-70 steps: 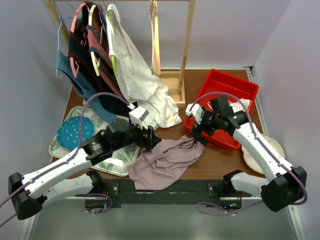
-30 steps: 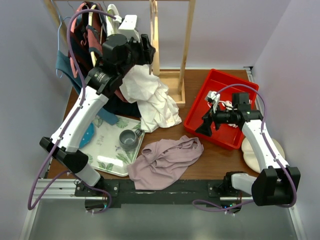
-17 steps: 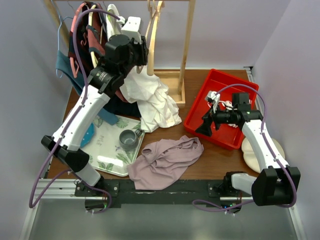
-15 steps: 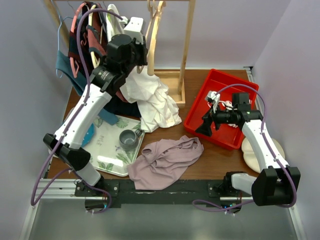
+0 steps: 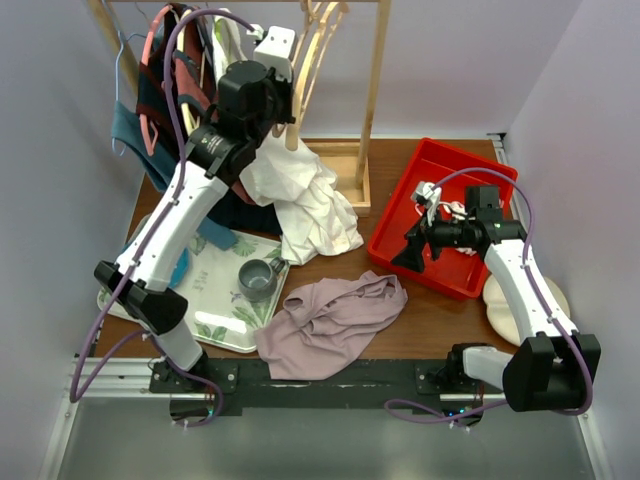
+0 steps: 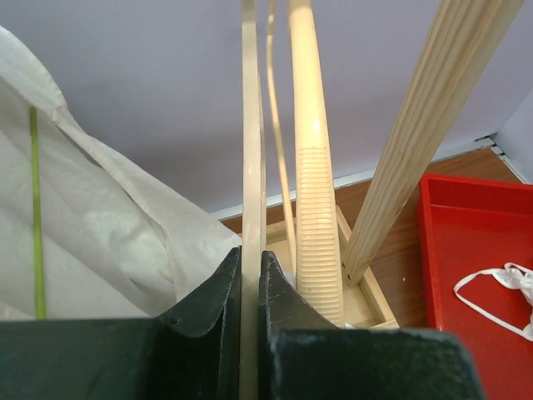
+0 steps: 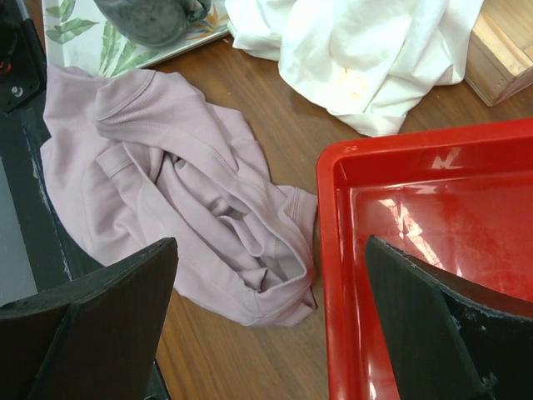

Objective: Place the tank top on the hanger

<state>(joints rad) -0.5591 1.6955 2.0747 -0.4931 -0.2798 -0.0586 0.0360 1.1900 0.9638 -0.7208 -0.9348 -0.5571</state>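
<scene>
The tank top (image 5: 330,318), dusty mauve-pink, lies crumpled on the table near the front edge; it also fills the left of the right wrist view as the tank top (image 7: 183,200). The pale wooden hanger (image 5: 310,65) hangs tilted at the rack's top. My left gripper (image 5: 288,105) is raised to it. In the left wrist view the left gripper (image 6: 251,271) is shut on the hanger's thin bar (image 6: 252,150), with its ribbed arm (image 6: 315,208) just to the right. My right gripper (image 5: 408,258) hovers open over the red bin's near-left corner, wide apart above the tank top's edge (image 7: 271,246).
A wooden rack post (image 5: 375,90) stands right of the hanger. A white shirt (image 5: 300,190) and dark garments (image 5: 170,110) hang left. The red bin (image 5: 455,175) holds small white items. A floral tray (image 5: 225,315) carries a grey cup (image 5: 258,278).
My left gripper has closed on the hanger's bar and risen a little with it; the hanger now tilts more to the upper right. The right gripper has turned but stayed nearly in place.
</scene>
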